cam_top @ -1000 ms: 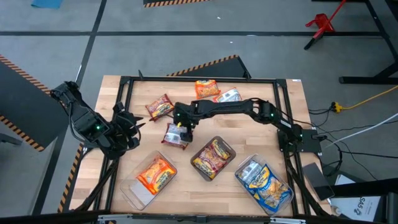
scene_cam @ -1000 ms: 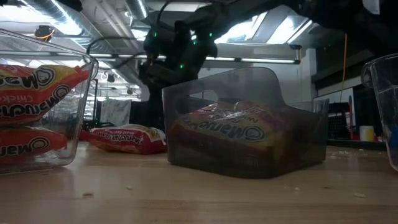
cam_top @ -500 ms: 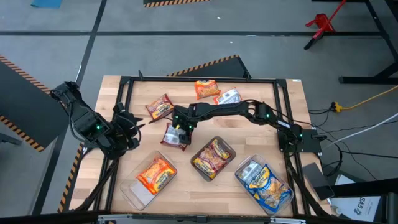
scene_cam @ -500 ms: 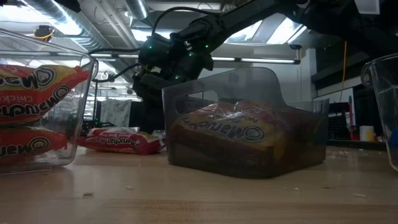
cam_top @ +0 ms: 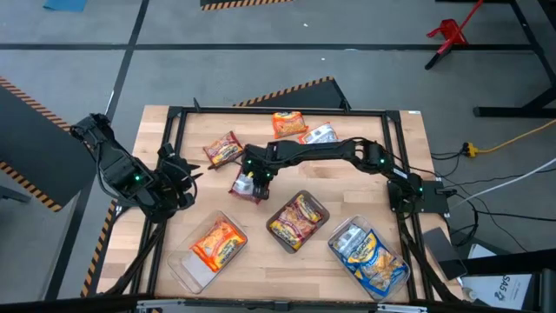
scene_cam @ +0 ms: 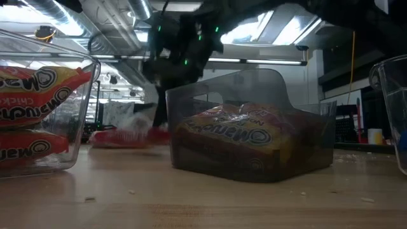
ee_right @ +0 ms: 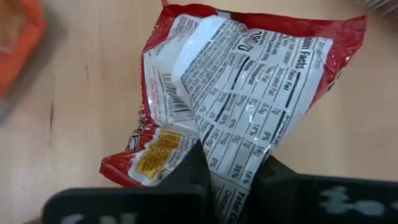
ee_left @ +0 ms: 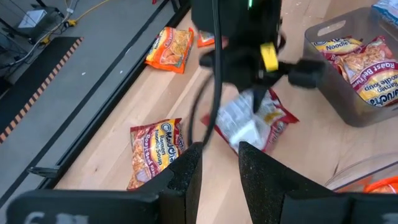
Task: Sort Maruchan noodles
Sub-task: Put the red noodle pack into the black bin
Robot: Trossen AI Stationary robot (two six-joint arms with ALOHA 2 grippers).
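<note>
My right gripper [cam_top: 255, 181] is shut on a dark red Maruchan packet [cam_top: 247, 188] at mid-table, its white label side [ee_right: 249, 74] facing up. In the low view the packet [scene_cam: 124, 135] is blurred, left of the middle tray. My left gripper [ee_left: 216, 167] waits at the table's left edge, open with nothing between its fingers, and looks toward the held packet [ee_left: 252, 124]. Loose on the wood lie another dark red packet [cam_top: 223, 149], an orange one [cam_top: 288, 123] and a silvery one [cam_top: 320, 135]. My right gripper pinches the dark red packet between its two fingers, near one edge of the label side [ee_right: 235, 163]. The fingers come from above and point down. The packet hangs tilted below them, the held part raised and its lower end [scene_cam: 114, 137] at or just above the table.
Three clear trays stand along the near side: the left one [cam_top: 189, 268] holds orange packets, the middle one [cam_top: 320, 206] dark red ones, the right one [cam_top: 340, 228] blue-and-white ones. A black frame [cam_top: 278, 111] runs around the table's working area.
My right gripper has dropped onto the dark red packet, shut on it and risen a little. The packet's held part has come up and crumpled, and the packet has shifted slightly toward the far edge.
</note>
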